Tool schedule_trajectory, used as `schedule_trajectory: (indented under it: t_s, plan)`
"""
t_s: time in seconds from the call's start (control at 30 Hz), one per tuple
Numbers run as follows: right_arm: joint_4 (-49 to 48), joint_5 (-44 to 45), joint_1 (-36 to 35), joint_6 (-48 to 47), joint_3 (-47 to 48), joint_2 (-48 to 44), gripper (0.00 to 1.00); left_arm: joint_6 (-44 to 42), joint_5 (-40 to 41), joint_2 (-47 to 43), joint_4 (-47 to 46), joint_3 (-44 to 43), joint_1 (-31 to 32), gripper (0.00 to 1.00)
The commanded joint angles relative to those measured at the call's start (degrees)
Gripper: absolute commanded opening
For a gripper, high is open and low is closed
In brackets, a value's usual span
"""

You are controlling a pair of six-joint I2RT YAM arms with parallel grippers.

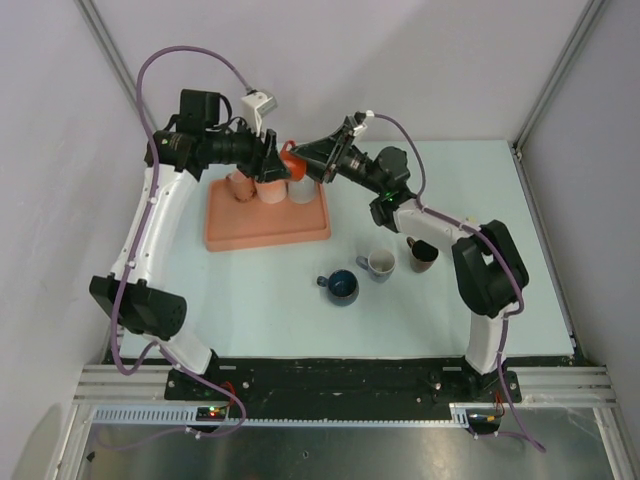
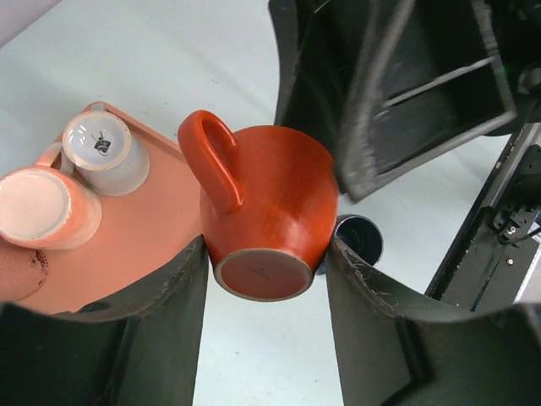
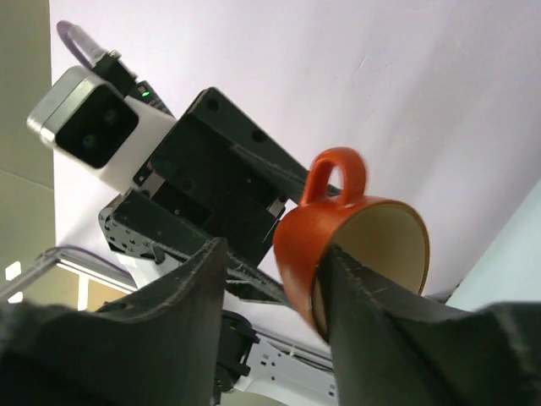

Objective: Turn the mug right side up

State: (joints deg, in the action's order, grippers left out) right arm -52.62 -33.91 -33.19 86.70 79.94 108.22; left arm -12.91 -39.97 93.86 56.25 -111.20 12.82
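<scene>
The orange mug (image 1: pixel 289 153) hangs in the air over the far end of the salmon tray (image 1: pixel 265 228), held by my left gripper alone. My left gripper (image 2: pixel 266 258) is shut on the mug (image 2: pixel 270 199) near its base, with the base facing the camera and the handle up-left. My right gripper (image 3: pixel 275 249) is open. Its right finger (image 3: pixel 363 321) reaches inside the mouth of the mug (image 3: pixel 308 237), and its left finger (image 3: pixel 190 296) stands apart from the mug's outer wall. In the top view the two grippers, left (image 1: pixel 272 156) and right (image 1: pixel 306 160), meet at the mug.
On the tray stand a peach mug (image 2: pixel 38 207) and a white mug (image 2: pixel 106 148), both upside down. A dark blue mug (image 1: pixel 342 286), a grey mug (image 1: pixel 378 264) and a brown mug (image 1: pixel 422 254) stand upright on the table right of the tray.
</scene>
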Motion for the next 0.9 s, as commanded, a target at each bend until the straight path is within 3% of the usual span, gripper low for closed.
schedule_trajectory:
  t_s: [0.0, 0.1, 0.13, 0.17, 0.2, 0.27, 0.33, 0.37, 0.47, 0.57, 0.7, 0.87]
  plan:
    - [-7.43, -3.01, -1.6, 5.83, 4.37, 2.88, 0.44, 0.81, -1.64, -0.27, -1.47, -1.09, 1.09, 0.0]
    - [-8.34, -4.85, -1.49, 6.71, 5.78, 3.64, 0.2, 1.21, -2.52, -0.06, -1.41, -0.79, 1.6, 0.01]
    - [-7.66, -5.29, -1.25, 6.19, 5.63, 3.47, 0.11, 1.17, -2.5, 0.01, -1.45, -0.56, 1.64, 0.1]
    - [-6.43, -5.82, -0.95, 4.97, 4.94, 2.86, 0.05, 1.11, -2.1, 0.05, -1.43, -0.36, 1.71, 0.21]
    - [-5.08, -6.21, -0.53, 3.52, 4.25, 2.08, 0.03, 0.72, -1.72, -0.02, -1.42, -0.13, 1.61, 0.45]
    - [0.97, -6.77, 0.39, -2.29, 2.01, -0.91, 0.01, 0.32, 0.12, -0.27, -1.43, -0.02, 1.16, 0.82]
    - [14.44, -4.85, 1.35, -14.42, 0.36, -5.74, 0.0, 0.16, 2.96, -0.26, -1.41, -0.3, -0.05, 0.95]
    - [25.75, -2.34, 1.58, -24.45, 0.33, -8.91, 0.0, 0.2, 4.5, -0.13, -1.45, -0.49, -0.9, 0.97]
    - [54.33, 16.67, 1.01, -50.13, 2.74, -14.64, 0.0, 2.07, 10.69, 1.85, -1.47, -2.28, -4.32, 0.99]
    - [71.9, 33.05, 1.44, -65.35, 4.98, -14.67, 0.0, 1.72, 18.85, 5.06, -1.54, -3.03, -6.37, 1.0]
    - [81.71, 44.21, 4.11, -72.4, 5.37, -10.69, 0.0, 1.03, 27.87, 10.58, -1.42, -4.03, -8.15, 1.0]
    - [84.62, 45.18, 7.56, -74.19, 5.35, -4.34, 0.0, 1.24, 30.29, 18.78, -1.5, -8.64, -10.68, 1.0]
